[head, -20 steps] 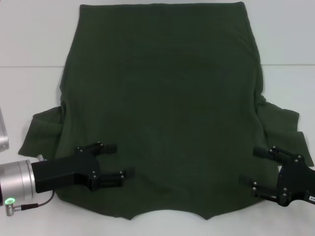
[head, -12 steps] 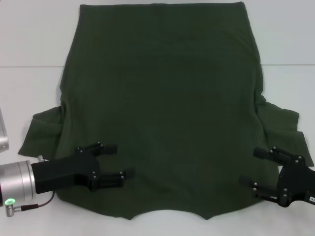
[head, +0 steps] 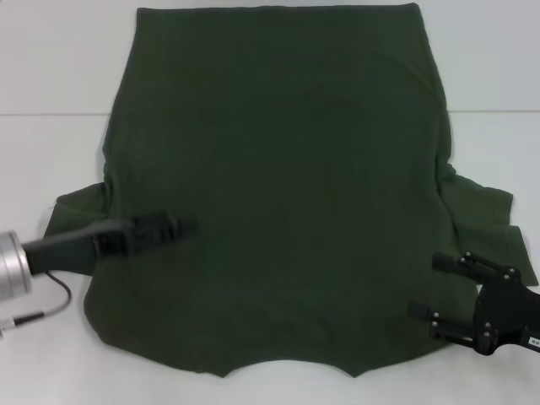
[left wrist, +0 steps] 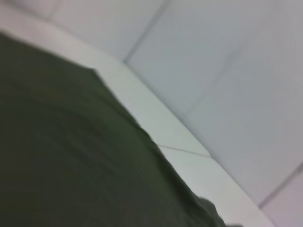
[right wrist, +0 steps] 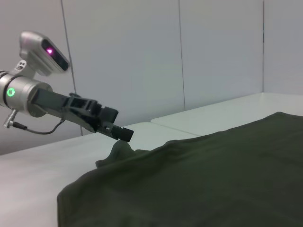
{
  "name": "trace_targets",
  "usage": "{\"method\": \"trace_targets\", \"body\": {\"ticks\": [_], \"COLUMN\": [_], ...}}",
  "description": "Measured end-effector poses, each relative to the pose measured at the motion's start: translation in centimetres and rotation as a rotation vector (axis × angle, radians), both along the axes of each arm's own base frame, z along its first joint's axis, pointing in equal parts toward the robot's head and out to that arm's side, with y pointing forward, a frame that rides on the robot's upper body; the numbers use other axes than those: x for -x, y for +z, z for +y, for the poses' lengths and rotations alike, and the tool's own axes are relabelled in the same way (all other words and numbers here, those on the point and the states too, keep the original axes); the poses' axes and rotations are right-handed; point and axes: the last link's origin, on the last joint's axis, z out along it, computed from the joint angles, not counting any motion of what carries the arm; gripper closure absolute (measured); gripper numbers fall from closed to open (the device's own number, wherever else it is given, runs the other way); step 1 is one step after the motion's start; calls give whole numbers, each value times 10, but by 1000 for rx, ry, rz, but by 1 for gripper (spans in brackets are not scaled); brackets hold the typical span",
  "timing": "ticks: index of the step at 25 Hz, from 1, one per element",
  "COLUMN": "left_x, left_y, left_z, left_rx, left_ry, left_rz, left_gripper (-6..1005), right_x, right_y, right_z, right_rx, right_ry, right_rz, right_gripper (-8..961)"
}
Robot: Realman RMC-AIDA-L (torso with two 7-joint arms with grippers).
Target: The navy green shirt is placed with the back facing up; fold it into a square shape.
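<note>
The navy green shirt [head: 278,186] lies spread flat on the white table [head: 51,67], its curved neckline at the near edge and its hem at the far edge. My left gripper [head: 187,228] hovers over the shirt's left side beside the left sleeve [head: 72,224], turned on its side. The right wrist view shows this left gripper [right wrist: 122,125] above the cloth with its two fingers apart and nothing between them. My right gripper [head: 426,285] stands open over the shirt's near right part, below the right sleeve [head: 485,211], holding nothing.
The white table shows a seam line [head: 51,114] running across it behind the shirt. A cable [head: 51,295] trails from the left wrist over the bare table at the near left. Pale wall panels [right wrist: 142,56] stand beyond the table.
The left gripper has rolled onto its side and shifted left and farther away, from the shirt's near left part to beside the left sleeve. The right gripper has barely moved.
</note>
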Motion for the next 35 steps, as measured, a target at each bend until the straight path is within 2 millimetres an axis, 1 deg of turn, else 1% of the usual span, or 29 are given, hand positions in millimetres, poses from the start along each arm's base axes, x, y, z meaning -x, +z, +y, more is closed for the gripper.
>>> {"method": "trace_targets", "body": {"ticks": [4,7,10,12,16,22,26,35], "left_x": [11,18,29,34,41,46,52,56], "left_y": [21,39,52,57,67,76,77,69], "left_z": [19,32,43,49,58,59,59,57], "left_rx": [38,43,68,66,-3,-38,-35,-29], "left_ry": [227,349,499,552,580,565,571,581], "left_rz": [-52,-62,-5,51,113,170,237,262], "left_gripper": [75,78,81,83,87,94,98,107], "right_x": [4,6,7,8,9,9,8,9], "right_y": [1,1,1,0,0,1,1,1], "right_z": [-1,0,1,2,5,4,4,4], "right_rx": [15,20,23,23,23,24,23,21], "right_ry": [4,12,14,15,20,20,19,19], "right_rz": [28,35,35,33,31,31,30,34], "right_gripper": [96,96,96,96,96,96,96,97]}}
